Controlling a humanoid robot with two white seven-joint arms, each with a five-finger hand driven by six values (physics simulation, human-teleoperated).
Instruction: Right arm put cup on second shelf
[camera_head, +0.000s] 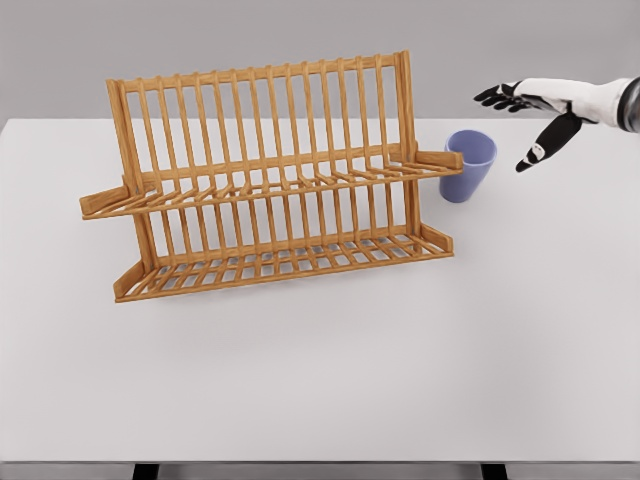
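Observation:
A pale blue cup stands upright on the white table, just behind the right end of the wooden dish rack. The rack has two slatted shelves, an upper one and a lower one; both hold nothing. My right hand hovers above and to the right of the cup, apart from it, with fingers spread and the thumb pointing down. Its white forearm comes in from the right edge. The left arm does not show.
The rack's tall back rails rise to the left of the cup. The right tip of the upper shelf overlaps the cup's left side. The table's front edge runs along the bottom of the view.

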